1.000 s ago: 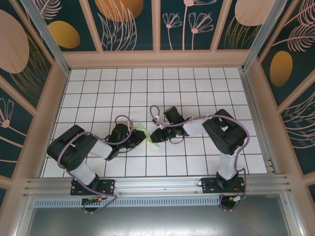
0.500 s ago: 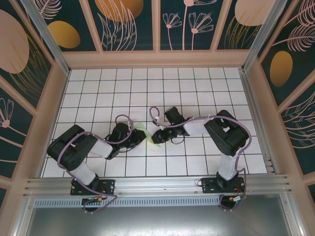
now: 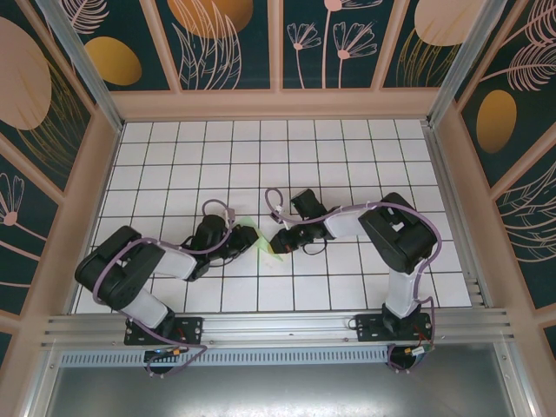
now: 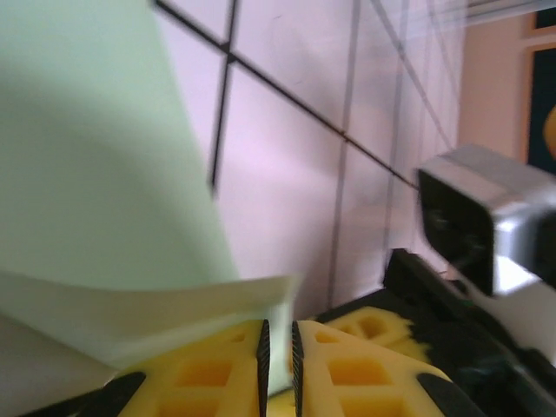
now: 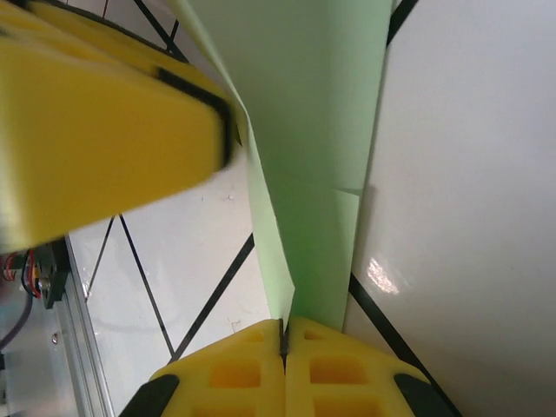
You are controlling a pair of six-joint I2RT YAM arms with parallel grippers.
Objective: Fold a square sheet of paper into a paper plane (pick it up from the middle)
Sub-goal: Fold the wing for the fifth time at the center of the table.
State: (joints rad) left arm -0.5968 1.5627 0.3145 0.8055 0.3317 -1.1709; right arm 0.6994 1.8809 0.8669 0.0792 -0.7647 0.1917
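Paper (image 5: 304,104) in tight pinch of right pincer, left pincer (image 4: 278,337) part open, nose to nose over gridded table (image 3: 347,156).

From above, the paper sheet (image 3: 258,238) is largely hidden between the left gripper (image 3: 244,243) and the right gripper (image 3: 277,245), and its folds are too small to tell. In the wrist views it is cut off at the top edge. The left gripper's yellow finger (image 5: 104,130) is blurred.

The left arm (image 3: 169,261) is clad black and white, with purple cable (image 3: 215,205). The right gripper (image 5: 284,328) is moulded yellow, perhaps foam.
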